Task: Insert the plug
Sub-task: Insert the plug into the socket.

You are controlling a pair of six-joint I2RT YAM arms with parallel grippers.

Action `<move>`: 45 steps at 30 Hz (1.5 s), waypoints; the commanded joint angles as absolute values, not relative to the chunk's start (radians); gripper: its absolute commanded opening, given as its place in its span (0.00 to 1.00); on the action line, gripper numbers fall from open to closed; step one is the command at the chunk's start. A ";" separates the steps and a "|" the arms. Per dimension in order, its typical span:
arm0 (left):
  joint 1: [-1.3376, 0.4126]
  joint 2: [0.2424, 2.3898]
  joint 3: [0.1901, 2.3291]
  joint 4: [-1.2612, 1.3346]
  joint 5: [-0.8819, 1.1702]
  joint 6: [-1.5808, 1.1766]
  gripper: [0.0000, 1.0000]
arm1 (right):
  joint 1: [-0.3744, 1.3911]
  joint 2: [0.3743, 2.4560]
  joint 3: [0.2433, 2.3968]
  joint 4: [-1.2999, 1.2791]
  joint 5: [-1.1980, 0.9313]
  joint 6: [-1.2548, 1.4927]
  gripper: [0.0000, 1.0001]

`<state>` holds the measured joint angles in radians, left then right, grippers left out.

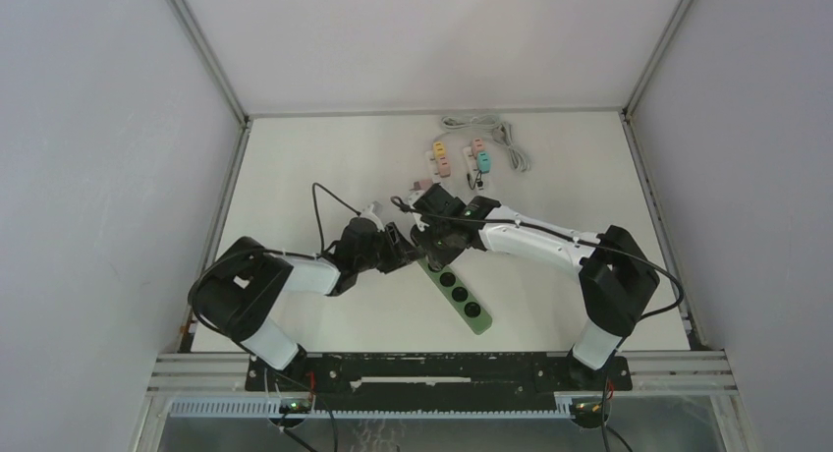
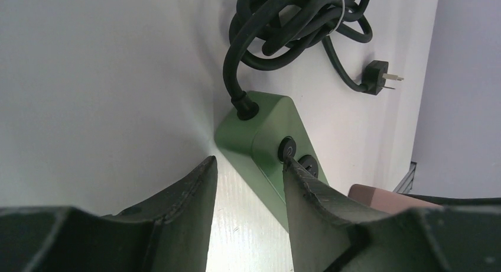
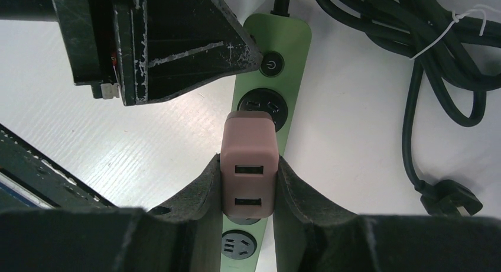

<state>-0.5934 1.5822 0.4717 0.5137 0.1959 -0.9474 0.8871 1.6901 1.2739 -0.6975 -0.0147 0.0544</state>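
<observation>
**Top external and wrist views: pink plug held over the green strip**

I see the white table (image 1: 295, 157) filling the middle of the overhead frame, with both arms reaching in to meet just left of centre. The green power strip (image 1: 462, 297) lies on a slant from there toward the lower right. Its black cord (image 2: 295, 18) is coiled at the top of the left wrist frame.

The left gripper (image 2: 249, 165) sits at the strip's cord end, jaws parted to a middling gap. One finger is over the strip's top by the round switch (image 2: 287, 148), the other beside it over bare table; nothing is clamped.

The right gripper (image 3: 248, 165) pinches the pink plug (image 3: 249, 142) by its sides, at frame centre, over the strip's sockets just below the switch. I cannot tell whether its prongs are in.
</observation>
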 commanded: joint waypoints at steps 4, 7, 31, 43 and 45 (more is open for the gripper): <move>-0.583 1.627 0.503 0.524 0.226 -0.960 0.49 | 0.899 1.680 1.249 -0.637 0.018 0.082 0.00; -0.583 1.625 0.500 0.524 0.227 -0.959 0.48 | 0.902 1.684 1.248 -0.630 0.028 0.084 0.00; -0.580 1.645 0.496 0.543 0.247 -0.969 0.44 | 0.919 1.711 1.178 -0.545 0.057 0.080 0.00; -0.580 1.665 0.493 0.572 0.271 -0.989 0.41 | 0.954 1.764 1.177 -0.589 0.099 0.071 0.00; -0.580 1.669 0.491 0.583 0.275 -0.995 0.41 | 0.963 1.776 1.177 -0.600 0.105 0.070 0.00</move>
